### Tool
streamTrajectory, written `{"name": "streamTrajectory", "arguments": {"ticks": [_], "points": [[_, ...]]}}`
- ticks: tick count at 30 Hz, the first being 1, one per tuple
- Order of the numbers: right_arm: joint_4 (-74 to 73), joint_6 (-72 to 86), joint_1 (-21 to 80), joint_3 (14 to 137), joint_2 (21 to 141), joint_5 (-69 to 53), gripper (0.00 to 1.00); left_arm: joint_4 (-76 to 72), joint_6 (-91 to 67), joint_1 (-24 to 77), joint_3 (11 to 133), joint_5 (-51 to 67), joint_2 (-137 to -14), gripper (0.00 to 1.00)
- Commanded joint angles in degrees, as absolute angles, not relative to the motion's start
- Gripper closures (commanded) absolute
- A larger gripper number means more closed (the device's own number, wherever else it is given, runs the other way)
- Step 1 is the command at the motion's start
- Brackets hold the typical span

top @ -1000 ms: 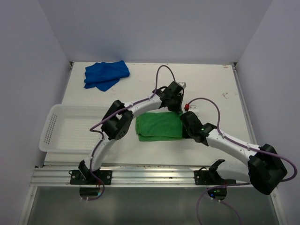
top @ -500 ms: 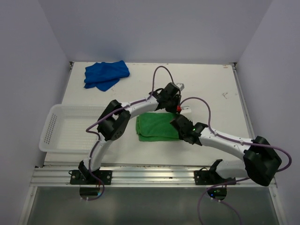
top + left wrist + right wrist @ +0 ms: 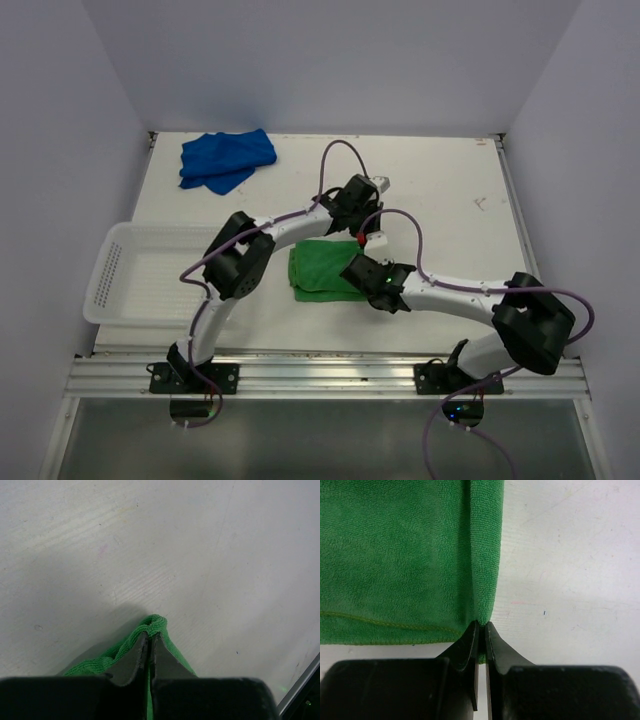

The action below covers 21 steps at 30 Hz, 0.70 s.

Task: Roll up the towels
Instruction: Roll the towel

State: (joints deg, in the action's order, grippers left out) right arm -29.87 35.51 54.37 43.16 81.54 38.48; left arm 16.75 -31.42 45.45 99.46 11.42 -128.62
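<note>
Pinching green towel (image 3: 325, 268), left gripper (image 3: 150, 642) and right gripper (image 3: 481, 630) clamped on its edge, blue towel (image 3: 226, 158) apart

The white desk (image 3: 450, 190) carried three things, and a metal rail (image 3: 320, 375) ran along its near edge. A folded green towel (image 3: 318, 268) lay flat near the middle. A crumpled blue towel (image 3: 226, 158) lay by the far left corner, well apart from it. A white perforated basket (image 3: 160, 228) sat at the left edge, towards the near side.
</note>
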Motion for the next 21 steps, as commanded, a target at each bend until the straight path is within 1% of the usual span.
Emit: {"name": "streamTrajectory", "arguments": {"ticks": [1, 17, 21], "points": [[-34.0, 37.4, 55.9, 45.2, 83.4, 41.0, 1.00, 9.8, -28.5, 42.7, 99.1, 9.6, -125.4, 1.00], [-32.0, 37.4, 57.4, 48.1, 90.5, 40.9, 1.00, 9.3, -26.2, 42.3, 95.7, 7.8, -125.6, 1.00], [-30.9, 37.9, 57.4, 48.0, 91.6, 39.7, 0.97, 9.1, -25.1, 42.1, 94.9, 7.3, -126.1, 1.00]]}}
